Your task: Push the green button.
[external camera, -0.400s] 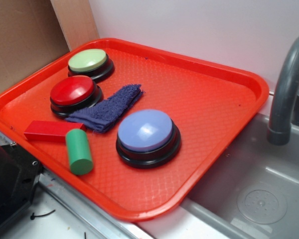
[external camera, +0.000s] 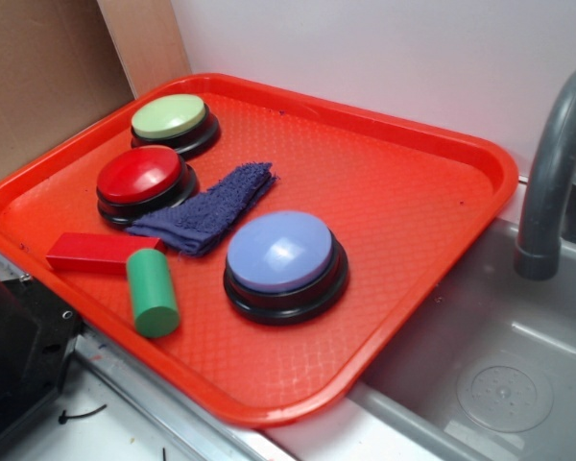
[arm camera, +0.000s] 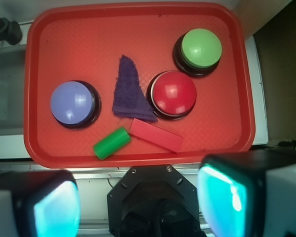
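The outside camera sat low and close by one corner of the red tray [external camera: 403,279]. It looked down across the tray at a slant, toward the wall, with the sink [external camera: 480,375] at its right. The wrist camera hung high over the tray [arm camera: 79,29] and looked straight down, from farther away, with the gripper [arm camera: 138,200] wide apart at the bottom of its picture. Both cameras saw the whole tray and all that lay on it.
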Tool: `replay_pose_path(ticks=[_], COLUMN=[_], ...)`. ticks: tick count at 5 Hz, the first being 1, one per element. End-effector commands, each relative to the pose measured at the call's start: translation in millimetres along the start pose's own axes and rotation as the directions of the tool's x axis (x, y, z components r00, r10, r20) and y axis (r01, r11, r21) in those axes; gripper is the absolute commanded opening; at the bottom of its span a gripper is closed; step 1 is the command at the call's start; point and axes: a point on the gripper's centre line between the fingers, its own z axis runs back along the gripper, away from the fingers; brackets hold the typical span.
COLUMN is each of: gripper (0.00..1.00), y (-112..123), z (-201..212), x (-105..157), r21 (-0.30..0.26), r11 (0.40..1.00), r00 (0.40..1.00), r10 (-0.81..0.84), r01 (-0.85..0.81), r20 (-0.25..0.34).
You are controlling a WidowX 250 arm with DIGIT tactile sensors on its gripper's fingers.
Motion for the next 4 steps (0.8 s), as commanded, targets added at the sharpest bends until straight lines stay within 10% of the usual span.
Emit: replay_pose_path(ticks=[1, 4], gripper=[1.00, 1.00], y=[75.7, 119.1], z=[-48.5, -141.2], x=[76.9, 122.0], r21=[0.022, 0.114], r11=[0.978, 0.974], r00=[0.974, 0.975], r10=[0.205, 0.178], r01=[-0.208, -0.194], r20=[0.095, 0.136])
